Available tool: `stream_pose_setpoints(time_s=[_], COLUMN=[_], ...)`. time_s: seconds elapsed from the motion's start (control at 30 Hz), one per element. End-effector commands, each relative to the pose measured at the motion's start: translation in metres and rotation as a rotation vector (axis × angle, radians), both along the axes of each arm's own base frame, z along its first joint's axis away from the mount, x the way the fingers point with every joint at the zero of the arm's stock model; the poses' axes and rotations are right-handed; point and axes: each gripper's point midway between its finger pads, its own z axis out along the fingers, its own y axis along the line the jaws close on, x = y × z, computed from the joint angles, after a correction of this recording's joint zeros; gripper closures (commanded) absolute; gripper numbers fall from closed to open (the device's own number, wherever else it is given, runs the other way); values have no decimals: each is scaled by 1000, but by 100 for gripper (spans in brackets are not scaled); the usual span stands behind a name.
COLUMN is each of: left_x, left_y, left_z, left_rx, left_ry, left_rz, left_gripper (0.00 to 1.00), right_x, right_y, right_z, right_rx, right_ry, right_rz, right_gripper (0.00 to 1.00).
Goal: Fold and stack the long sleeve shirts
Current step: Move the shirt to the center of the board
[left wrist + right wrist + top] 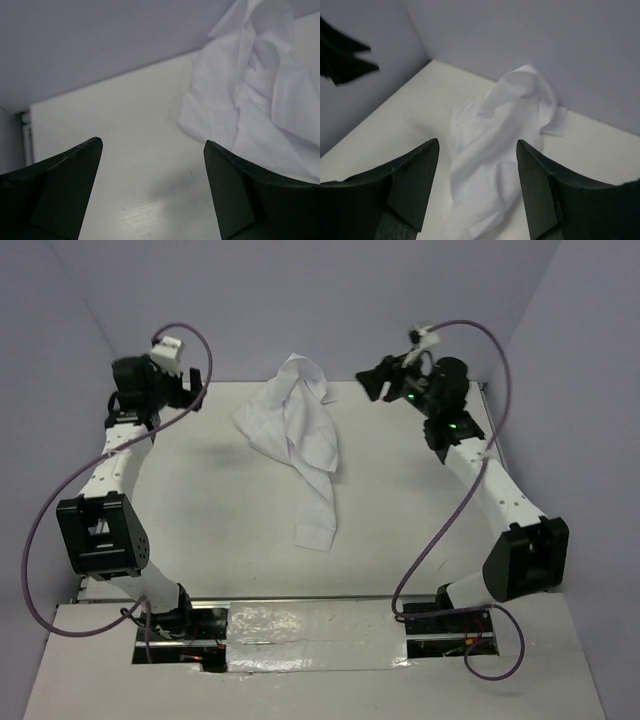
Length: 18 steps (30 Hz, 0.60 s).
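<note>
One white long-sleeved shirt (297,430) lies crumpled at the far middle of the table, leaning against the back wall, with one sleeve (317,508) stretched toward the near side. It also shows in the left wrist view (255,85) and the right wrist view (500,145). My left gripper (192,388) is open and empty, held above the table to the shirt's left. My right gripper (372,383) is open and empty, raised to the shirt's right and aimed at it.
The white tabletop (220,500) is closed in by lavender walls at the back and both sides. The arm bases and cables sit at the near edge. The left gripper's fingers (345,55) show at the upper left of the right wrist view.
</note>
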Motion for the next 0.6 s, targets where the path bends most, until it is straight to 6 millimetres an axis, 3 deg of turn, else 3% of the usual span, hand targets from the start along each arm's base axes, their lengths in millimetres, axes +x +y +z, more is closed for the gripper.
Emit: stream_pose_setpoints(time_s=[0.0,0.03,0.07,0.13,0.2,0.23,0.27,0.3,0.37,0.4,0.43,0.47,0.57], left_x=[-50,-51,-53,-59,-67,-69,-72,-73,-76,-78,-79,-81,-83], left_y=[-8,-4,-2,1,-1,-2,-1,0,1,1,0,1,4], left_z=[2,-1,-11,-24,-38,-41,-48,-47,-50,-49,-49,-49,-46], left_rx=[30,36,35,30,10,7,3,7,12,14,16,18,35], left_ry=[255,265,294,345,385,389,402,395,405,404,403,405,396], left_rz=[-60,-38,-23,-3,1,3,8,13,25,24,21,22,32], left_gripper=[6,6,6,2,1,1,1,1,1,1,1,1,1], right_x=[0,4,7,13,14,21,29,23,32,24,24,23,3], right_y=[54,62,76,81,98,100,111,111,121,133,138,144,166], right_z=[-90,-100,-124,-145,-183,-219,-216,-234,-261,-269,-282,-283,-286], right_rx=[-128,-126,-136,-164,-271,-344,-352,-400,-458,-494,-537,-548,-540], right_ry=[329,367,435,495,561,619,620,691,729,729,724,717,742], right_rz=[-9,-19,-17,-78,-87,-107,-103,-103,-108,-83,-65,-50,62], right_gripper=[28,22,19,8,0,0,0,0,0,0,2,5,38])
